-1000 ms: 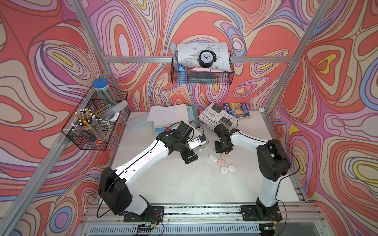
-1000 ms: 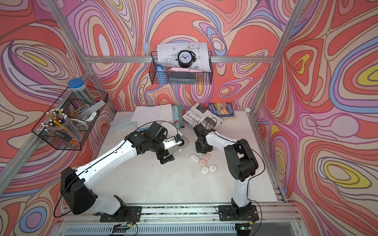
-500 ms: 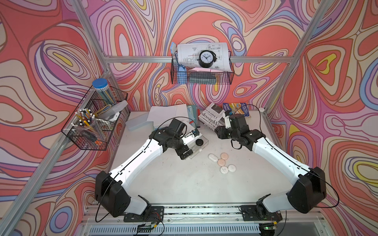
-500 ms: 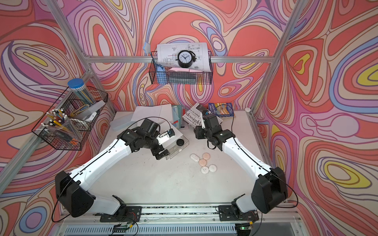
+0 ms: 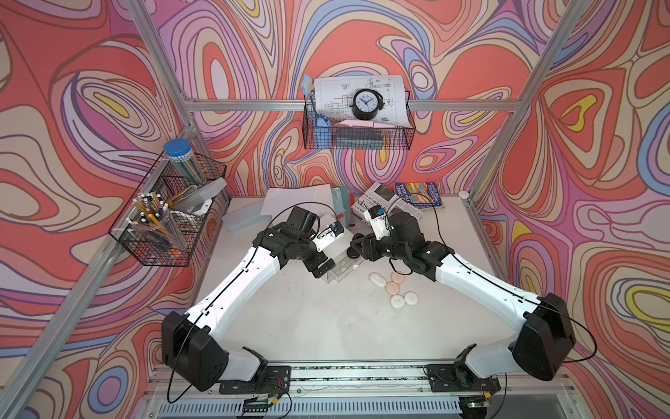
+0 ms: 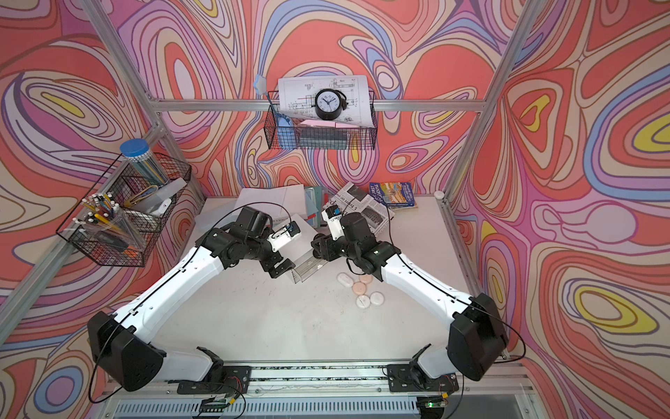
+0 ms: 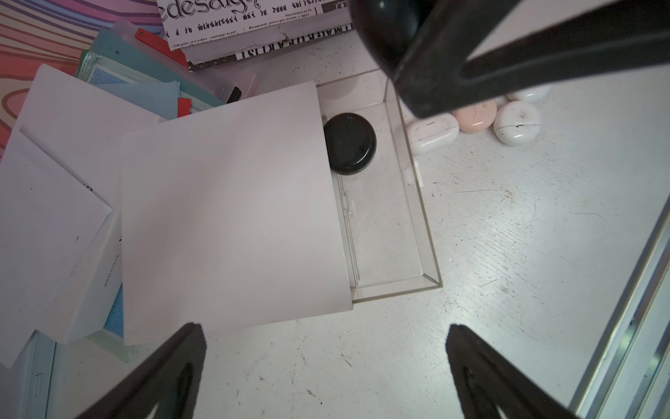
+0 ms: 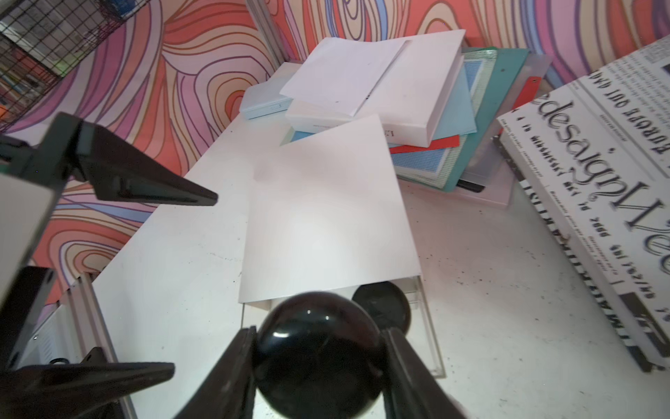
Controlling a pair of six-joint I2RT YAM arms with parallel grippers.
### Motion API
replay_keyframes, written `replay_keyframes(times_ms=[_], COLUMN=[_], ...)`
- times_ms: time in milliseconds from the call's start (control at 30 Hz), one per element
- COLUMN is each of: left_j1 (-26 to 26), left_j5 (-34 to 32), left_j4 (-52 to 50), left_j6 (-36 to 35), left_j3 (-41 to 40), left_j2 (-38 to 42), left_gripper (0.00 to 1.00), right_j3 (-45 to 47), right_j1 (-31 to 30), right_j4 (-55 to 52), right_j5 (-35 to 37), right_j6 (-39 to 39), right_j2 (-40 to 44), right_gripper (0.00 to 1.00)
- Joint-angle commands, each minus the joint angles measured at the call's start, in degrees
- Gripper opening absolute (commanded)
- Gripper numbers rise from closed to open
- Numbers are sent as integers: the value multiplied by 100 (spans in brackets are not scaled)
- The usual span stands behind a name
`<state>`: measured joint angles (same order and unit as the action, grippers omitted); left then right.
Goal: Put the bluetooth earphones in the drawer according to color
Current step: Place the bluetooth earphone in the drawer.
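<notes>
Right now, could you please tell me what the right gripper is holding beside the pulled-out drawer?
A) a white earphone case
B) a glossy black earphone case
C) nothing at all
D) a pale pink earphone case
B: in the right wrist view the right gripper is closed on a glossy black earphone case, pressing against both of its sides.

The white cover (image 7: 232, 203) is roofing most of the clear drawer (image 7: 388, 250), leaving only its pulled-out strip open above. 1 black earphone case (image 7: 349, 143) is occupying an end; 5 white and pink cases (image 5: 392, 288) are crowding the table (image 5: 308, 323) just outside.
</notes>
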<state>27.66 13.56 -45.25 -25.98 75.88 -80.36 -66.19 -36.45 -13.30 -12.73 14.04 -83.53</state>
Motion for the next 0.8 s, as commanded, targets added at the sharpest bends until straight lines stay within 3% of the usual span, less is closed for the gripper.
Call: replay_keyframes(times_ms=[0, 767], left_j1=[-78, -164], left_j5=[165, 187], left_j4=[-79, -60], left_j6=[-39, 93], left_j3=[6, 123], left_j2=[55, -71], left_gripper=[99, 99], right_j3=[44, 230], right_j1=[-38, -159], right_j4=[440, 987], right_j5=[-344, -1001], right_j6=[79, 485], right_j2=[-156, -841], right_gripper=[0, 0])
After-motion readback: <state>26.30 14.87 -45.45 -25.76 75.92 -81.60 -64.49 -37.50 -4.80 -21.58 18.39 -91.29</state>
